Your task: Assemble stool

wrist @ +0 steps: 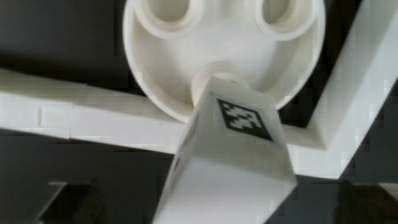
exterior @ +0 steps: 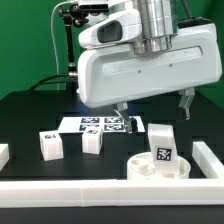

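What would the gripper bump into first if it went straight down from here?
Probably the upright leg standing on the round seat. The open gripper hangs roughly above it, though depth is hard to judge from these views.

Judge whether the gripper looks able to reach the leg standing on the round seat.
Probably yes. The gripper hangs open above the leg on the seat, spread wider than the leg, and nothing lies between them.

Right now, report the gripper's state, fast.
Gripper: open, holding nothing; its fingers are spread wide, just above the leg that stands on the seat.
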`<state>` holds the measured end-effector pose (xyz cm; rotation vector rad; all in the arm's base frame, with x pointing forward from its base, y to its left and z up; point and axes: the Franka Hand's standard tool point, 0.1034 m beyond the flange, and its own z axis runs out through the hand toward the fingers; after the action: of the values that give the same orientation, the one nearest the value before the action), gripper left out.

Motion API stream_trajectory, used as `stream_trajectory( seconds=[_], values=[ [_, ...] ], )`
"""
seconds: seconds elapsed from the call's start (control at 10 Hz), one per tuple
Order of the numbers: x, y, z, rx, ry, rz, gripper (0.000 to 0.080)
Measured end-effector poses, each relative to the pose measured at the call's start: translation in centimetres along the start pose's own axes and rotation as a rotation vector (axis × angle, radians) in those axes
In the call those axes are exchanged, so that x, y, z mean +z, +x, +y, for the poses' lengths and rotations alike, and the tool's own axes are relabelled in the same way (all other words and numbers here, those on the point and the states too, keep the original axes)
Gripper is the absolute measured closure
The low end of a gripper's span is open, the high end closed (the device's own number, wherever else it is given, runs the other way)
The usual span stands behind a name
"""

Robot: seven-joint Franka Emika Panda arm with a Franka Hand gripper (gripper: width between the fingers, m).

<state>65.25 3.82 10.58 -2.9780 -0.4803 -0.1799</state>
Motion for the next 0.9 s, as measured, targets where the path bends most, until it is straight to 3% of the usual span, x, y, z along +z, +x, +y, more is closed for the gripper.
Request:
stream_trajectory(
  seconds=[0.4, 0.9],
  values=[
    [0.45, -0.07, -0.76, -0.494, -0.042, -0.032, 0.015],
    [0.63, -0.3, -0.18, -0.841, -0.049, -0.056, 0.015]
  ],
)
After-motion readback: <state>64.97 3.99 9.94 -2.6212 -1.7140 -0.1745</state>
